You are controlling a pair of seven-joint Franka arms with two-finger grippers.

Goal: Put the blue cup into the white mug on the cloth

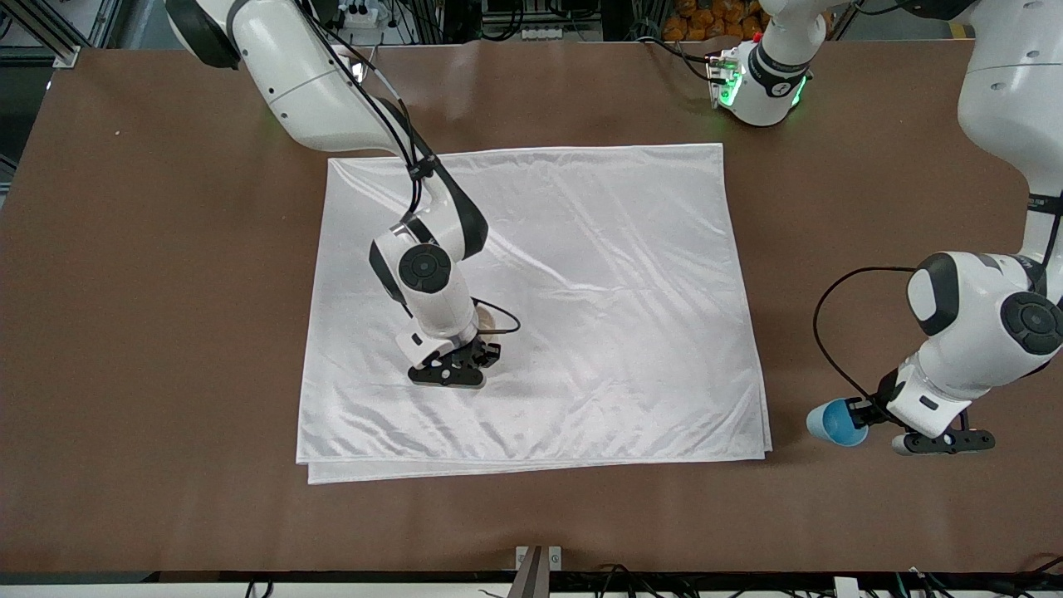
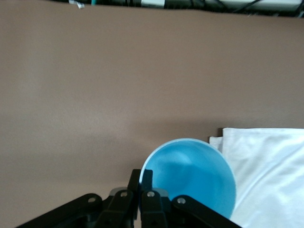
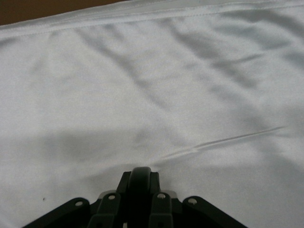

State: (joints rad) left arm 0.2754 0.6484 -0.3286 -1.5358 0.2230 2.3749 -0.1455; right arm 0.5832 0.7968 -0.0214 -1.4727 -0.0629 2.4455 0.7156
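The white cloth (image 1: pixel 581 274) lies spread in the middle of the table. My right gripper (image 1: pixel 480 355) is low over it and is shut on a dark rounded handle (image 3: pixel 141 176). Only a cream sliver of the white mug (image 1: pixel 487 318) shows beside the wrist; the rest is hidden by the arm. The blue cup (image 1: pixel 835 422) is tilted on its side over the bare table, just off the cloth's corner (image 2: pixel 266 156) toward the left arm's end. My left gripper (image 1: pixel 860 413) is shut on its rim, one finger inside the cup (image 2: pixel 194 178) and one outside.
The brown table (image 1: pixel 166 291) surrounds the cloth on all sides. A black cable (image 1: pixel 830 332) loops from the left wrist above the cup. The left arm's base (image 1: pixel 760 79) stands at the table's edge farthest from the front camera.
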